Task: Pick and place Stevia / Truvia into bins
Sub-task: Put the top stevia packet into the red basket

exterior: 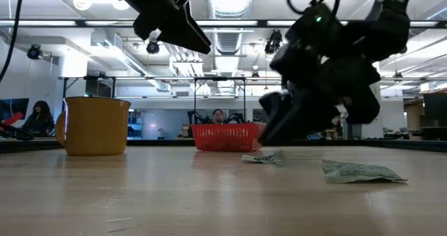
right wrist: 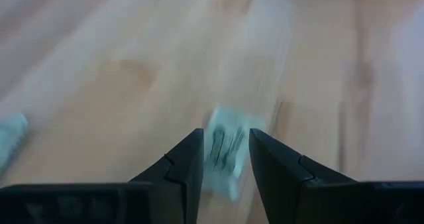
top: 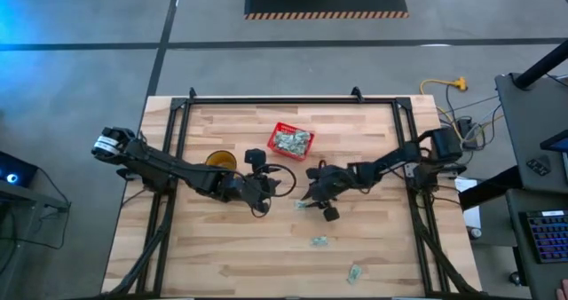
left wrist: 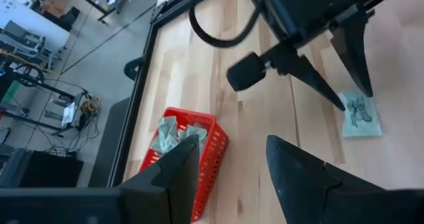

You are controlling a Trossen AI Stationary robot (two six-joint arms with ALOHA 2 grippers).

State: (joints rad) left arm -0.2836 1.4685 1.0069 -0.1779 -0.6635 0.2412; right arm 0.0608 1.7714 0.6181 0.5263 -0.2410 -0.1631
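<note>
The red basket (top: pixel 290 141) sits toward the table's far side with several pale green and white sachets (left wrist: pixel 173 132) piled inside. A loose sachet (right wrist: pixel 224 152) lies flat on the wood. My right gripper (right wrist: pixel 226 134) is open just above this sachet (left wrist: pixel 361 114), pointing down, one finger on each side of it. Two more sachets (top: pixel 319 240) (top: pixel 354 272) lie nearer the table's near edge. My left gripper (left wrist: pixel 233 144) is open and hangs raised above the table's middle (top: pixel 264 193), to the left of the right gripper.
A yellow cup (top: pixel 220 161) stands left of the basket, close beside the left arm. In the low view a second sachet (exterior: pixel 360 172) lies crumpled near the camera. A black frame (top: pixel 266 100) runs along the table's far edge. People sit in the room beyond the table.
</note>
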